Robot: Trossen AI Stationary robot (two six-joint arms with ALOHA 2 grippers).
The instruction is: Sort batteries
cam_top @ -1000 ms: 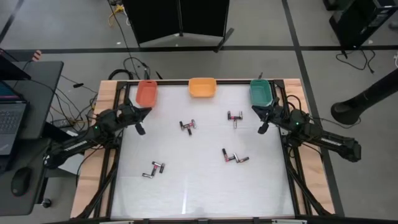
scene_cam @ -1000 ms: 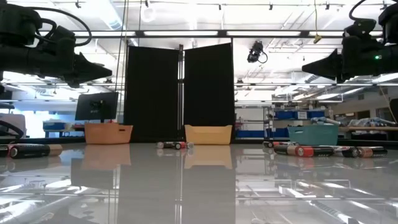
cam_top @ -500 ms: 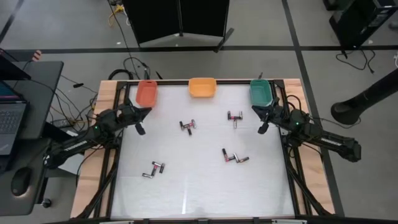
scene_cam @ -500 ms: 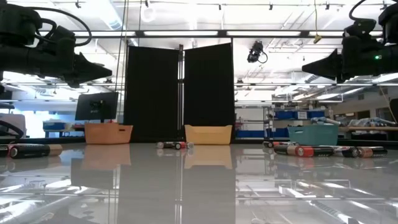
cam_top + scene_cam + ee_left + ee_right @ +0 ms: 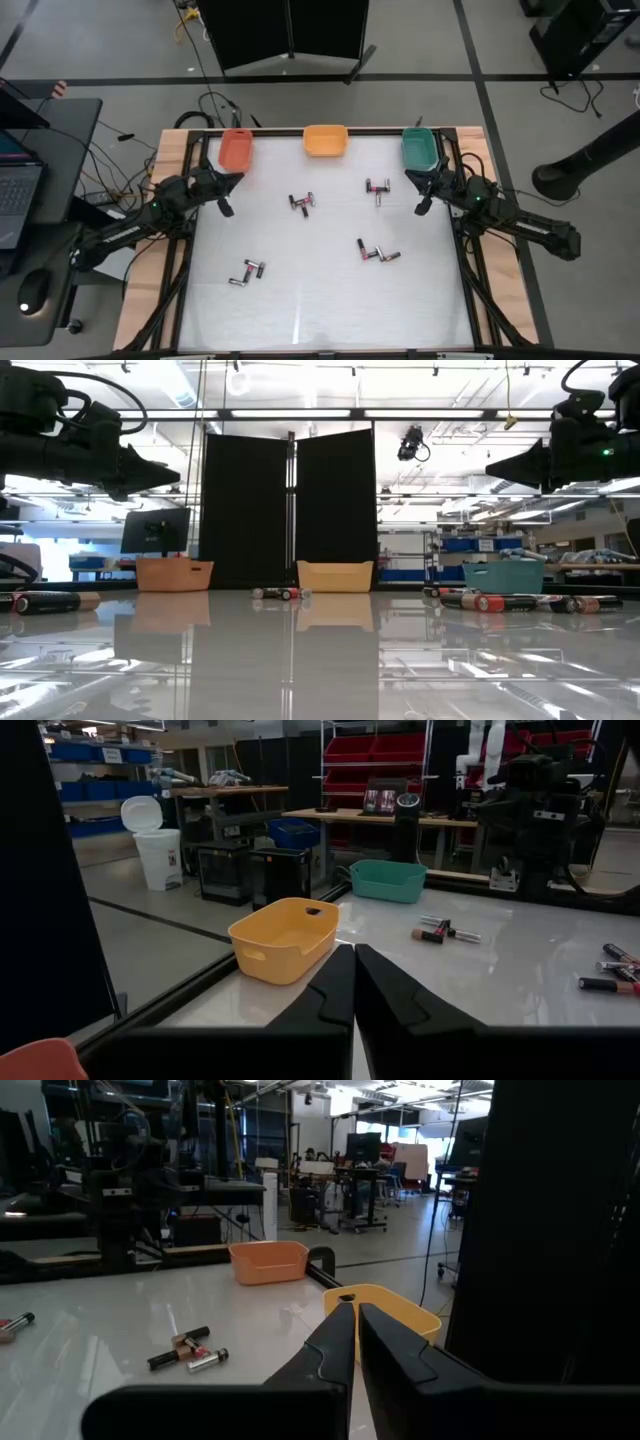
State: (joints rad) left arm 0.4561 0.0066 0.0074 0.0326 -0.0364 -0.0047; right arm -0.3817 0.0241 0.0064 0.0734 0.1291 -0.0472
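Batteries (image 5: 302,202) loose on table (image 5: 320,300), outside three bins (image 5: 325,140).

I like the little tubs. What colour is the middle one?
The middle tub is yellow-orange; the high view shows it best.

From above, the batteries (image 5: 302,202) are too small to count surely or to tell one kind from another; within each cluster they overlap. The orange-red bin (image 5: 35,1060) is cut off at the left wrist picture's corner, only a sliver showing. In the low view the batteries at the table's edge (image 5: 42,601) run out of the frame. The yellow bin (image 5: 395,1312) is partly hidden behind the right gripper's fingers (image 5: 340,1345).
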